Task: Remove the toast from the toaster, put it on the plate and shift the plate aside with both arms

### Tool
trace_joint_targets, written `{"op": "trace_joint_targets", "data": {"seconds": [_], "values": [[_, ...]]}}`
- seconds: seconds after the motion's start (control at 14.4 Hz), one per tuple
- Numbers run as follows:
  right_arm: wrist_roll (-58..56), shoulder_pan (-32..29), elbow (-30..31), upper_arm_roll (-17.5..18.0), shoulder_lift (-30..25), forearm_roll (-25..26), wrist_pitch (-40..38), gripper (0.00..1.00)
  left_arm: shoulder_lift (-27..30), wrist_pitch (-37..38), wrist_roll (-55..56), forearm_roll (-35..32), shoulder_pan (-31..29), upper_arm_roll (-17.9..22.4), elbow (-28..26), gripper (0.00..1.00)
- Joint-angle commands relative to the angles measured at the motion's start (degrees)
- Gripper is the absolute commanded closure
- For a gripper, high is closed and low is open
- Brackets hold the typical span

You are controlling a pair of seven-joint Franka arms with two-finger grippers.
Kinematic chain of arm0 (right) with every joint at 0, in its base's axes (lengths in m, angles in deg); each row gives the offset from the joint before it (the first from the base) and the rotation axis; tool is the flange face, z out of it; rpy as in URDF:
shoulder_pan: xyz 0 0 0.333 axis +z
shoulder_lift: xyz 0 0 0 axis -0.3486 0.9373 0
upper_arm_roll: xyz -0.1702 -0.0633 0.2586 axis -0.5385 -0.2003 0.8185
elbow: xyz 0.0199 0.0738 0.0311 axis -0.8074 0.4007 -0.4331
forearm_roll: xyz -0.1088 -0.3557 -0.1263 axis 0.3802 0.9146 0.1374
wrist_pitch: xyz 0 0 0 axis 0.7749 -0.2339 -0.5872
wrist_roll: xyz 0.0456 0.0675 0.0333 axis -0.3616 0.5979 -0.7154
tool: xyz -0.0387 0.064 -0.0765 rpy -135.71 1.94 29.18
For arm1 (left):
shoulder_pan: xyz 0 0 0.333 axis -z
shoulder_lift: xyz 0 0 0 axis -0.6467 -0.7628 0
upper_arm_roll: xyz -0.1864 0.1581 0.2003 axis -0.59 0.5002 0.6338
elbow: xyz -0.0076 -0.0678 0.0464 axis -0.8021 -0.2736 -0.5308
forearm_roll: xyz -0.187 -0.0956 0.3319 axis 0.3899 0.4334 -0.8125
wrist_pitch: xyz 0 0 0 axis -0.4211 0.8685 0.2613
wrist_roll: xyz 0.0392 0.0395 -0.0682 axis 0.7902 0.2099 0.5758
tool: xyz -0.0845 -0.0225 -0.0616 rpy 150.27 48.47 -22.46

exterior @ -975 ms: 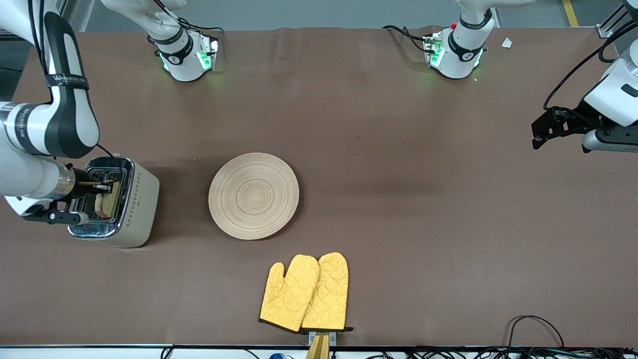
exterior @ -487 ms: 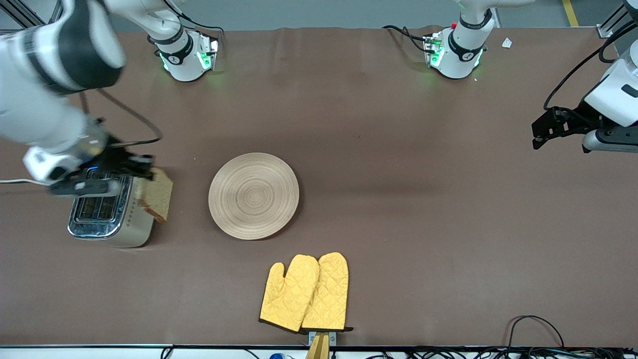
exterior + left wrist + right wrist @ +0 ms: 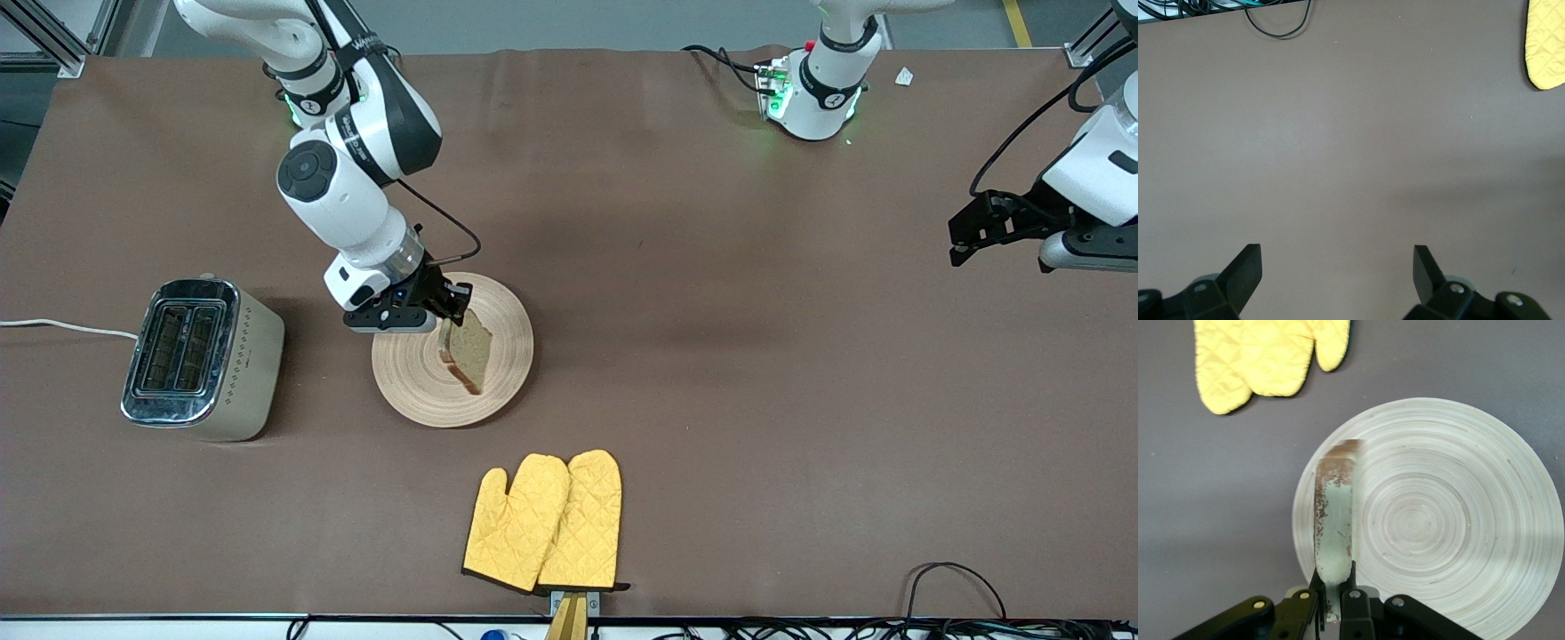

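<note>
So we've got a big brown table here, with cables trailing along the edge nearest the front camera. Going across the front view from its left edge: there's a chrome-topped toaster sitting at the right arm's end of the table, both slots looking empty, its white cord running off the table edge.

Next up is the right arm, reaching down from its base to the plate. The right gripper hangs over the plate, pinched tight on the top edge of the toast. In the right wrist view we see the slice edge-on, crust facing us, hanging down from the closed fingers over the plate's ringed wood. We can't tell if the bottom of the toast is touching the plate or is above it.

Nearer the front camera than the plate, a pair of yellow oven mitts lie side by side, overlapping a bit, well apart from the plate.

Then way over at the left arm's end, the left gripper waits in the air above bare table, holding nothing. The left wrist view shows its two fingers spread wide apart.
</note>
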Motion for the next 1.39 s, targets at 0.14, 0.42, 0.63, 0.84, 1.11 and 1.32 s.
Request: {"op": "trace_joint_targets", "data": {"seconds": [0.14, 0.42, 0.63, 0.84, 1.11, 1.32], "values": [[-5.4, -1.6, 4.6, -0.5, 2.6, -1.5, 7.5, 1.00, -0.3, 0.8, -0.3, 0.5, -0.2, -0.1, 0.9, 0.00], [-7.6, -2.9, 4.8, -0.7, 4.5, -1.2, 7.6, 0.96, -0.3, 0.8, -0.3, 0.5, -0.2, -0.1, 0.9, 0.00], [-23.5, -8.9, 5.5, -0.8, 5.1, -1.2, 4.6, 0.00, -0.3, 0.8, -0.3, 0.5, -0.2, -0.1, 0.8, 0.00], [-26.4, -14.7, 5.5, -1.2, 4.0, -0.8, -3.6, 0.00, -0.3, 0.8, -0.4, 0.5, -0.2, -0.1, 0.8, 0.00], [-26.5, -17.1, 1.4, -4.9, -3.4, 7.1, -18.7, 0.00, -0.4, 0.8, -0.3, 0.5, -0.3, -0.1, 0.5, 0.00], [-26.8, -21.7, -5.9, -5.6, -8.1, 13.3, -32.5, 0.00, -0.8, 0.8, -0.3, 0.9, -0.2, -0.2, 0.5, 0.00]]}}
